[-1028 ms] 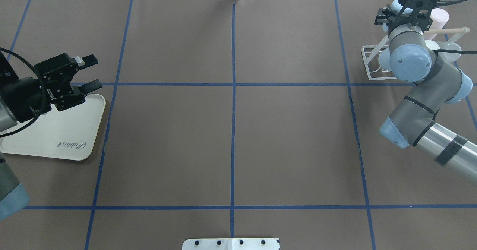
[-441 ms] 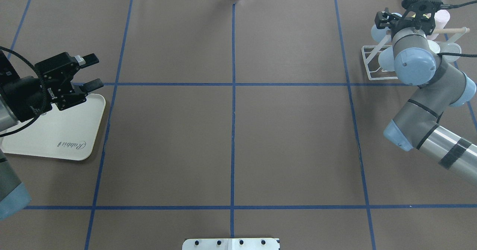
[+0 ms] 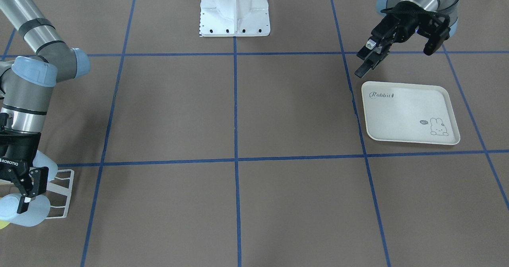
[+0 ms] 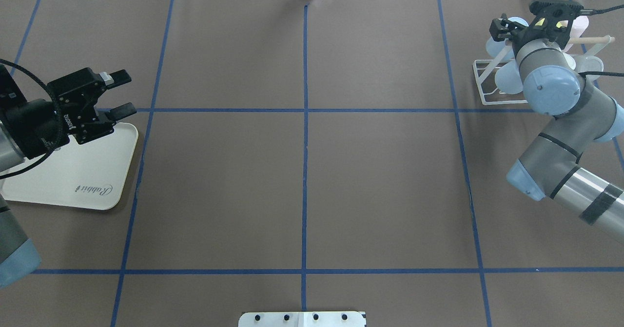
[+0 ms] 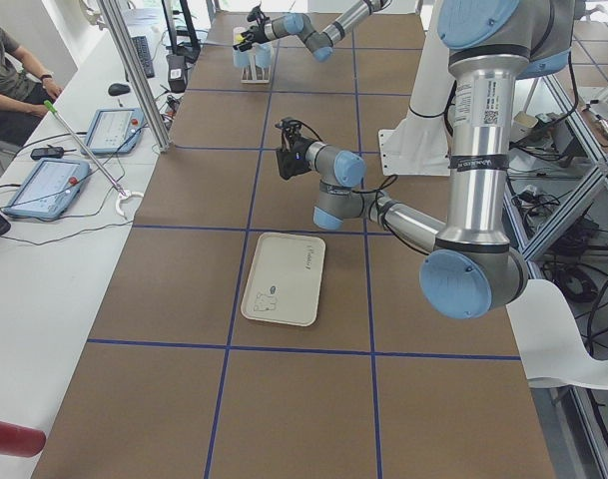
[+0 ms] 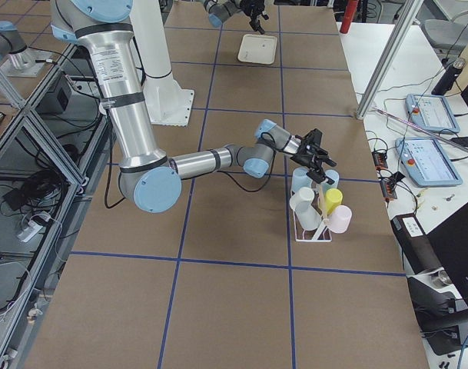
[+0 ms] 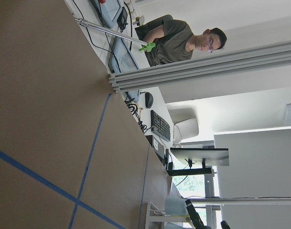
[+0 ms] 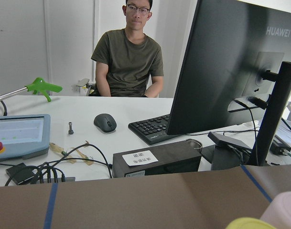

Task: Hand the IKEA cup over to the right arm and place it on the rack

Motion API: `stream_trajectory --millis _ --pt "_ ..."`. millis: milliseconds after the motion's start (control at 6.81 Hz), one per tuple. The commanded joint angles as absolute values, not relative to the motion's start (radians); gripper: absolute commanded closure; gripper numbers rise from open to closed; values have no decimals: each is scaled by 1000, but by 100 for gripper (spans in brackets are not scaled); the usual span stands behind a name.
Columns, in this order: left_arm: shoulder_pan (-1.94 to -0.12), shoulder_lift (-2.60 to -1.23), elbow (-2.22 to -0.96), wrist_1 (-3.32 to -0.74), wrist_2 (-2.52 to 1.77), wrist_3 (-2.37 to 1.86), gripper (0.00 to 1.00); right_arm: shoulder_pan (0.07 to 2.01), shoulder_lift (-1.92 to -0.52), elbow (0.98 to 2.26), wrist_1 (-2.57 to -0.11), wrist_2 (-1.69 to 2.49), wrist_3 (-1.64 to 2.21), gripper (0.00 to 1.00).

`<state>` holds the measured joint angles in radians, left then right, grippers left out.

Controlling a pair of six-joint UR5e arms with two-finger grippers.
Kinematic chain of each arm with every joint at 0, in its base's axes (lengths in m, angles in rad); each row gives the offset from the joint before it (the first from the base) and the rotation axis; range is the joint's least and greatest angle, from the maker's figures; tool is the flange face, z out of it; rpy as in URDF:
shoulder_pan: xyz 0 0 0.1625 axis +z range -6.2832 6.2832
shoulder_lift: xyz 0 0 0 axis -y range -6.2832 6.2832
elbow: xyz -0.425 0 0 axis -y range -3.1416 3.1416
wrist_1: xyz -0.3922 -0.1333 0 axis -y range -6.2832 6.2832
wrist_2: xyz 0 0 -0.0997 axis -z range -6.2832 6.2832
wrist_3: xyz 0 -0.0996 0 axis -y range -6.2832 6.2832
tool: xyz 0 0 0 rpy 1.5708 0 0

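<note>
"Shifted toward the table's right edge since a second ago, the right arm (image 4: 555, 81) uncovers more of the rack. What's nearest?"

"By the left edge, the left gripper (image 4: 129, 92) hangs in the air beside the cream tray (image 4: 73, 171), fingers spread, holding nothing."

"And further back?"

"Near the far right corner the white wire rack (image 4: 480, 81) carries the cups (image 6: 304, 201) on its prongs: pale blue, white, yellow, pink. Which one is the IKEA cup cannot be told. The right gripper (image 3: 31, 187) hovers just above them, fingers apart, pinching nothing. Beyond the far edge a person (image 8: 128, 62) sits at a desk."
</note>
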<state>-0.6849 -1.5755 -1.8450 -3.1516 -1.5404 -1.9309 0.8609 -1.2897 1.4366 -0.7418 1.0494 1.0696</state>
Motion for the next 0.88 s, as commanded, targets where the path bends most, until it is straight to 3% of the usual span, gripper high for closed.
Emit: stream_trajectory --millis 0,441,734 --pt "-763 -1578 -1874 -3079 -1648 -1889 0 934 -1287 1489 -753 1215 1052 0" --pt "-927 -1574 -1916 -2940 -1819 -1731 0 1165 -1279 1520 -813 1470 833 0" --pt "-1058 -1572 -1916 -2773 -1910 -1399 0 1332 -1270 1578 -991 1729 658 0"
